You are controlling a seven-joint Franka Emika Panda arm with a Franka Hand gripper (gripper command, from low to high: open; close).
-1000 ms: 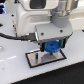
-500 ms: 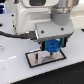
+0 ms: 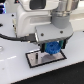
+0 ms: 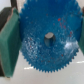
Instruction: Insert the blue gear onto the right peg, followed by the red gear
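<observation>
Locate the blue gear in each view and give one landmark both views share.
Exterior view: the blue gear hangs under the gripper, above the black-framed plate, right of the picture's centre.
Wrist view: the blue gear fills most of the picture, its hub hole near centre.
Shared landmark: the gripper's jaws on either side of the gear.

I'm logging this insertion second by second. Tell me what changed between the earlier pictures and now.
Almost nothing visibly changed. The gripper stays shut on the blue gear, held low over the black-framed plate, with a small downward shift. The plate stayed where it was. The wrist view shows the gear between the fingers; the red gear is not in view.
</observation>
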